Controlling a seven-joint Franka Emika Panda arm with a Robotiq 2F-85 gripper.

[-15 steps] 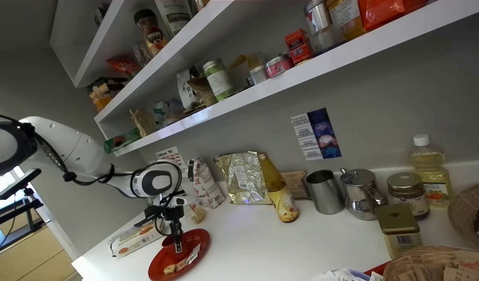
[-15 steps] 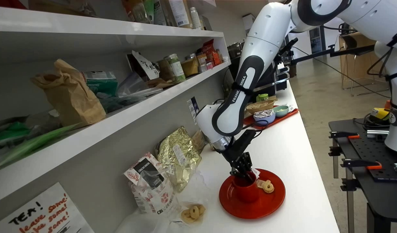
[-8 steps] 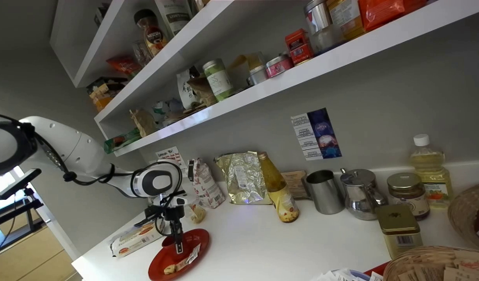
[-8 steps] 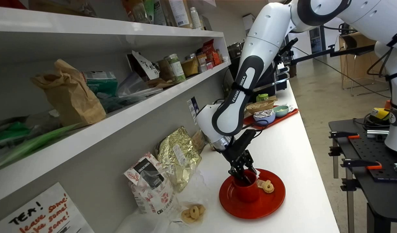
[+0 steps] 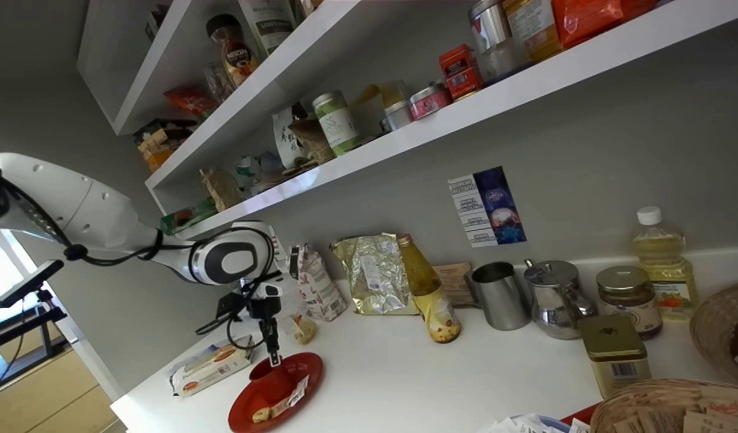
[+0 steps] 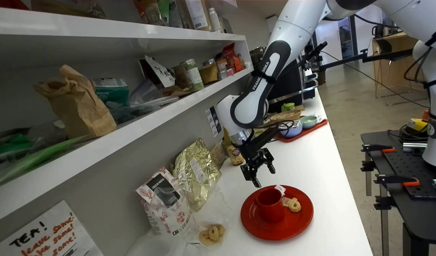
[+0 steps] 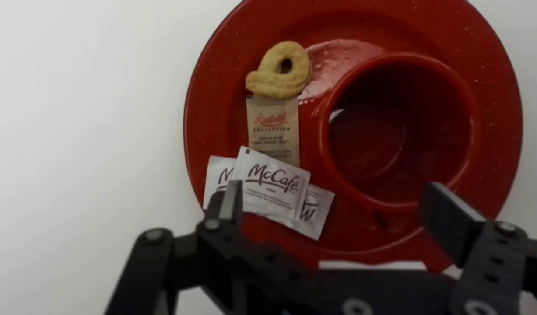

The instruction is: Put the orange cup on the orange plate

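- Orange cup [image 6: 273, 213]: upright on the orange plate [image 6: 296, 227], set off its middle. Inner floor seen from above in the wrist view.
- Gripper [image 6: 264, 176]: fingers spread wide, tips above the cup and apart from its rim in an exterior view. In the wrist view one finger [image 7: 450, 218] covers a bit of the cup's edge.
- Also on the plate: ring-shaped biscuit [image 7: 279, 85] touching one end of a brown sugar packet [image 7: 272, 127]; white packets [image 7: 272, 188], the top one lettered McCafé, overlap its other end.
- Plate lies flat on the white surface [image 6: 338, 227].
- Near the plate: see-through bag [image 6: 211, 236] of biscuits.
- Toward the wall: red-and-white bag [image 6: 166, 204], gold foil bag [image 6: 194, 170].
- Farther along, in an exterior view: tall bottle [image 5: 432, 300], steel pitcher [image 5: 502, 300], metal teapot [image 5: 554, 307].
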